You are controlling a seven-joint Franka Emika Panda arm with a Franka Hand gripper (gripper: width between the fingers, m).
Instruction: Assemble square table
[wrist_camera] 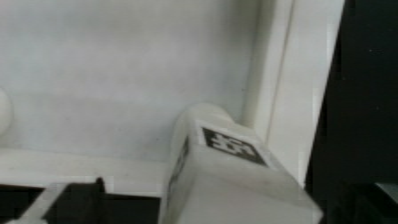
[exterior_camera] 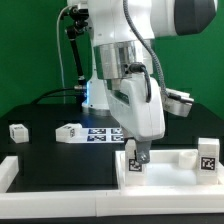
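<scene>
Presently the gripper (exterior_camera: 137,155) is low at the near edge of the scene, right of centre in the exterior view, its fingertips down at the left end of the slab (exterior_camera: 172,162). The jaws are wide open and not clamped on anything.

Just ahead of the wrist camera a tagged leg (wrist_camera: 224,165) rises over the slab's (wrist_camera: 125,80) flat face, close beside the raised rim (wrist_camera: 276,70). It is not gripped.

Judgement: the step in hand is fitting another leg at a corner of the slab. The next move calls for the leg to be held upright and square to its seat, then pressed or turned home without shifting the slab.

The slab is white plastic, lying flat at near right, with small black-and-white tags on the legs standing on it. Two parts lie apart, and a third stands on the slab's right corner:
- the left leg (exterior_camera: 17,130) at the exterior view's far left;
- the second leg (exterior_camera: 70,132) just left of the marker board (exterior_camera: 102,134);
- the third leg (exterior_camera: 181,103) at far right, to the right of the gripper.

A border bar (exterior_camera: 60,190) runs along the near edge.
</scene>
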